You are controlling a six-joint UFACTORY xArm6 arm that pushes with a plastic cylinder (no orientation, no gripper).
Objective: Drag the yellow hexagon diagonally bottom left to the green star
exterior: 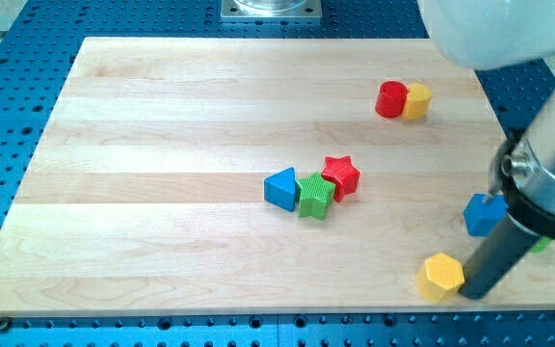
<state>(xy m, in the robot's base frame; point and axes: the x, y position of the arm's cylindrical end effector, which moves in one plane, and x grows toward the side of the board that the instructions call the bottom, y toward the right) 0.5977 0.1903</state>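
Pale wooden board (162,145) on a blue perforated bench fills your view, and the action sits in its bottom right corner. You have no jaws to open or close here: the arm ends in a plain dark rod holding nothing, and my tip (473,294) rests on the board just beside the right face of a yellow hexagon (441,277), touching it or very nearly so; the gap is too fine to call.

That relation is what your next move turns on. The yellow hexagon lies to the view's left of my tip, while the green star (314,196) lies well apart, up and to the view's left of both. As I judge it, a straight push from where the tip stands would send the block mostly leftward along the bottom edge, not toward the star.

The hexagon is squat with no real long axis; one flat side faces the tip, so it should slide without much turning.

Further out, the star is wedged between a blue triangle (280,188) and a red star (341,175). A blue block (482,214) sits just above the rod, partly hidden. At the top right, a red cylinder (390,99) touches a second yellow block (416,100), which is a heart, not the hexagon the task names.
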